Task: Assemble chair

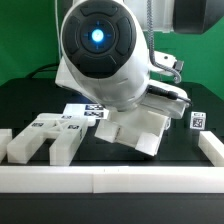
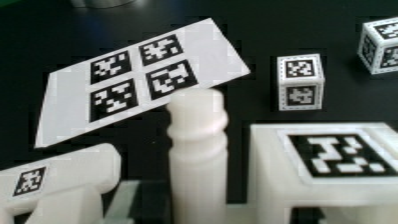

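Observation:
The chair is in loose white tagged pieces on the black table. A turned white bar (image 2: 199, 140) stands on end and runs down between my gripper's (image 2: 199, 218) fingers. One greyish finger (image 2: 121, 205) shows beside the bar with a thin dark strip between them, so I cannot tell whether the bar is held. A tagged block (image 2: 331, 156) lies on one side of the bar and another tagged piece (image 2: 50, 178) on the other. In the exterior view the arm's big round wrist (image 1: 98, 48) hides the fingers, above an angled piece (image 1: 140, 130).
The marker board (image 2: 146, 84) with its four tags lies beyond the bar. Two small tagged cubes (image 2: 302, 82) (image 2: 379, 45) stand past it. Flat tagged pieces (image 1: 45, 135) lie at the exterior view's left, one cube (image 1: 197, 120) at its right. The white border rail (image 1: 110, 180) runs along the front.

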`<state>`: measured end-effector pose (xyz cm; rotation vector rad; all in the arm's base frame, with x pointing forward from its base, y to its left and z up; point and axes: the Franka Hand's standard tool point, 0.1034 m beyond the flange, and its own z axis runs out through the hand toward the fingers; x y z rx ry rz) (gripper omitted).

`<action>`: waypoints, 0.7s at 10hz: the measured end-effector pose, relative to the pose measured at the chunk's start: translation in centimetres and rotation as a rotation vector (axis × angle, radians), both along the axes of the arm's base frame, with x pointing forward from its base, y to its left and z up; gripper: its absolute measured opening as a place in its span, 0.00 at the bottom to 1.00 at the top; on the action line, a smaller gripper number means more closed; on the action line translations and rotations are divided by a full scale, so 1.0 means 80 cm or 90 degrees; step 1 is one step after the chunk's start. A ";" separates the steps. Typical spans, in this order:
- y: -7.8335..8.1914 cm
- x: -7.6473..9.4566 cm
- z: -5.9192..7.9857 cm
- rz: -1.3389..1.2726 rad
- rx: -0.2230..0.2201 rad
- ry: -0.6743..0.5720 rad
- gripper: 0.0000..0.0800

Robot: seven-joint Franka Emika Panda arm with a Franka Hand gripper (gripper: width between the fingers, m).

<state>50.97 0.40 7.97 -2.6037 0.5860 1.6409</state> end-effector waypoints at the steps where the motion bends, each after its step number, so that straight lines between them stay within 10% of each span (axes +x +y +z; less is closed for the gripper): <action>1: -0.001 0.000 -0.001 -0.001 -0.001 -0.001 0.52; 4: -0.003 0.000 -0.002 -0.003 -0.001 0.000 0.80; 7: -0.016 0.000 -0.009 -0.013 -0.001 0.001 0.81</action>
